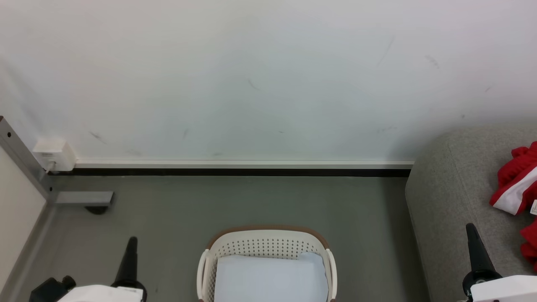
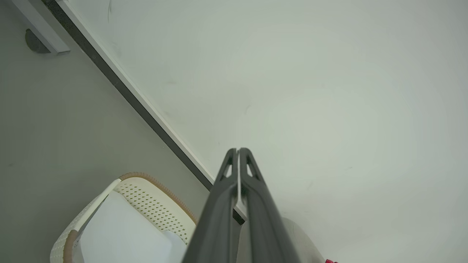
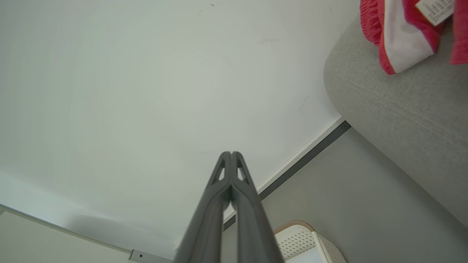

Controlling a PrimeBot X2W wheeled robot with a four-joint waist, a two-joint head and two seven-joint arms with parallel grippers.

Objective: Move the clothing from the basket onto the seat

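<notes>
Right, the laundry basket (image 1: 268,246) sits on the grey floor (image 1: 251,201) at the bottom centre of the head view, brown rim towards the wall (image 1: 251,84), perforated side facing us. Inside it lies a pale bluish-white base (image 1: 270,279), flat and bare, with no red fabric on it.

Over to the right, the red clothing (image 1: 517,180) lies crumpled on the light grey sofa (image 1: 453,188), well apart from the basket. A broad white stripe runs across the red fabric, and more red shows lower down at the picture's edge. From the right wrist view a small white label (image 3: 435,9) with tiny print pokes out of the heap; the print is too small to read. The sofa's rounded corner stands close to the wall.

Now the arms. The left gripper (image 1: 132,241) rises at the lower left, to the left of the basket, and from its own wrist camera the two dark fingers lie pressed together at the tips, nothing between them. The right gripper (image 1: 470,228) stands at the lower right, in front of the sofa and below the clothing, touching neither; its fingers are likewise squeezed together and hold nothing.

Along the foot of the wall runs a white skirting board (image 1: 243,162) over a dark strip, and at far left a small white box (image 1: 53,154) sits beside a grey metal frame (image 1: 79,197).
</notes>
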